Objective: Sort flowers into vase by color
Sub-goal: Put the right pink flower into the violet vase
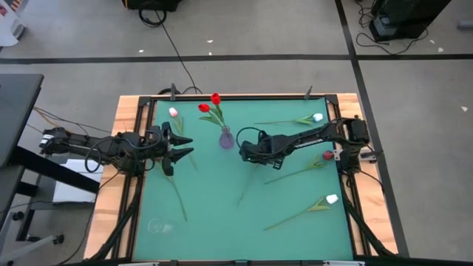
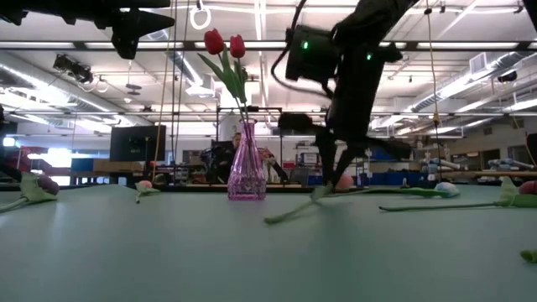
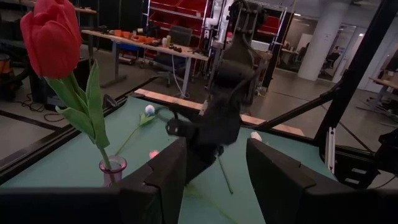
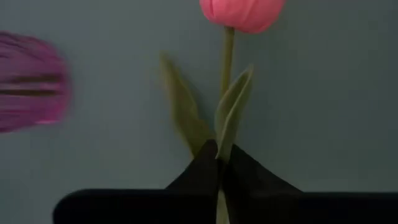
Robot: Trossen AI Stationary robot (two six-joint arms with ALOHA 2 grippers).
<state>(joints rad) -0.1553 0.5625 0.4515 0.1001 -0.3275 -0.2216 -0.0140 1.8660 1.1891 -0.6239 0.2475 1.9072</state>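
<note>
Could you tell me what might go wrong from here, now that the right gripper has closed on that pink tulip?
The right gripper pinches only the pink tulip's thin stem by its leaves, so it could slip or swing on lifting. The vase is narrow and already holds two red tulips; bumping them could tip it.

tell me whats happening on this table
A two-armed robot is sorting artificial tulips by color. The right pincer, near the middle of the green table, has shut on the stem of a pink tulip lying on the mat. Two red tulips already stand in the purple vase. The left pincer waits open beside the vase. Other tulips lie scattered around.
</note>
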